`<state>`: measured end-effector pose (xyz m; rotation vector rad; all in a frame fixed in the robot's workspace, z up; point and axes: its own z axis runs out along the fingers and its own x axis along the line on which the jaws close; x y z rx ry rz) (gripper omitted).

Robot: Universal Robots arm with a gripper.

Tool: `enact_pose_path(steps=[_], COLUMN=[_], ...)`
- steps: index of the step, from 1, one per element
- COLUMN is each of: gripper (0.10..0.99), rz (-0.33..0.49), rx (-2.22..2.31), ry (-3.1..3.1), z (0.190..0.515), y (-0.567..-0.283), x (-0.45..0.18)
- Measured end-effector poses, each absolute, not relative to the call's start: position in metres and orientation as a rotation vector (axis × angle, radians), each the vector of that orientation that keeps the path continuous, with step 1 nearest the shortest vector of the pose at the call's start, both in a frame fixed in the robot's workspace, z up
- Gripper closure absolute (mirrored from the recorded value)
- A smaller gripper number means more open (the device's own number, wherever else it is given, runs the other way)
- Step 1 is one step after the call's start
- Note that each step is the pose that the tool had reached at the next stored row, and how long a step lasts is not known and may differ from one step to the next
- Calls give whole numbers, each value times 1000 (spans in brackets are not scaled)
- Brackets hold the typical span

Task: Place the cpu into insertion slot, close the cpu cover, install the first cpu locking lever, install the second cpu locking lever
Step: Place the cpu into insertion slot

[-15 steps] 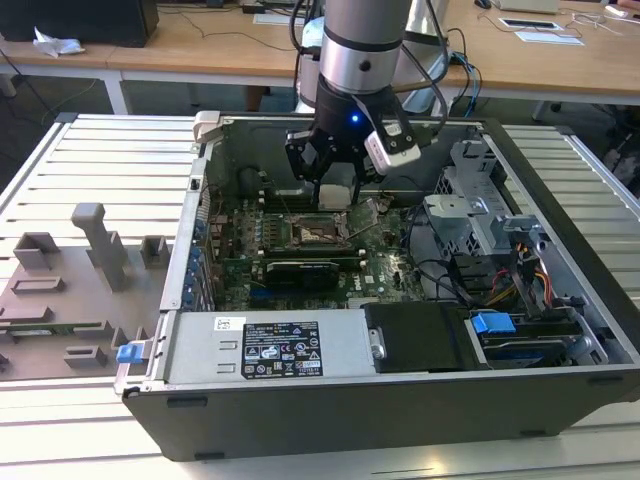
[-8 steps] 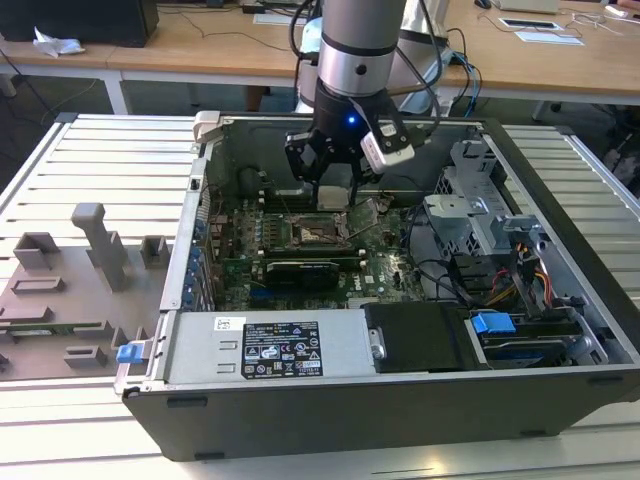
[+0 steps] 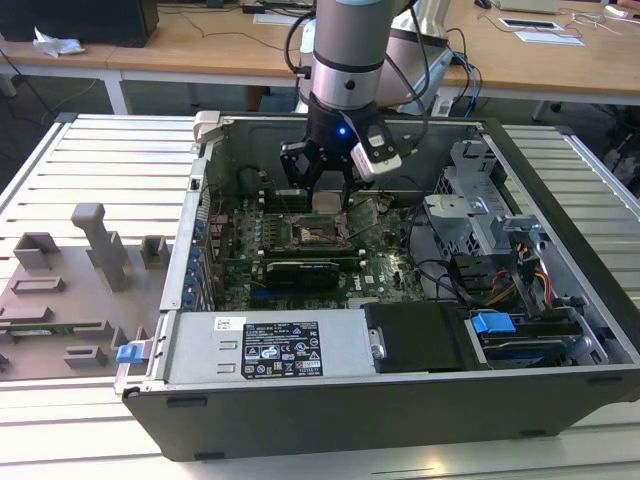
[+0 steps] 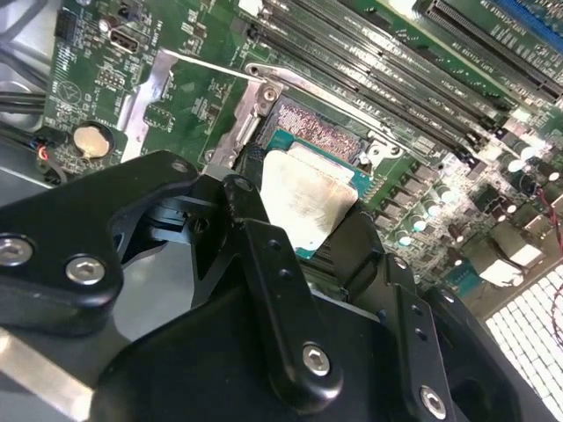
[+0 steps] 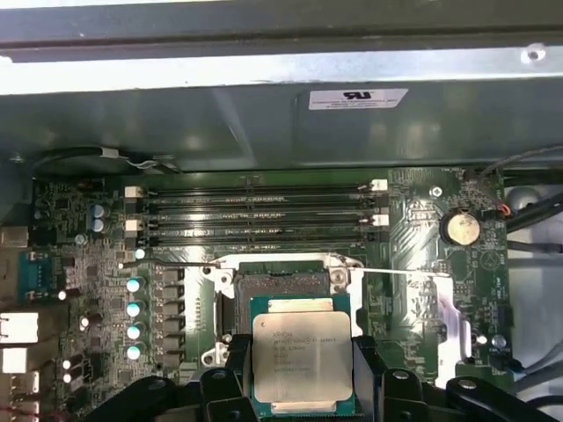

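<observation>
Closest in the exterior view is the open pc case [image 3: 330, 410], filling the lower half of the frame. Further in, around frame centre, the gripper [image 3: 325, 188] hangs over the green motherboard [image 3: 385, 270], jaws spread wide on the cpu [image 5: 302, 356], silver top up. The chip is held just above the insertion slot [image 5: 280, 274], not seated yet. The cpu cover [image 4: 236, 123] is flipped open beside the slot. Wooden desks [image 3: 200, 45] run along the top edge.

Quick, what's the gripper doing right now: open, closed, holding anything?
Gripper: open wide on the cpu, holding it by two opposite edges over the insertion slot.
</observation>
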<state>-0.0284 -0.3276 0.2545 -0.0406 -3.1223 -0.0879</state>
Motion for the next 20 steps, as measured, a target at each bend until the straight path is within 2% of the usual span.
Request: enact_pose_path(steps=[9,20], gripper=[541,541], rz=[-88,-85], rx=[-53,-292], ry=[-3122,-3114], z=[253,253], y=[-327,-327], x=[-28,-28])
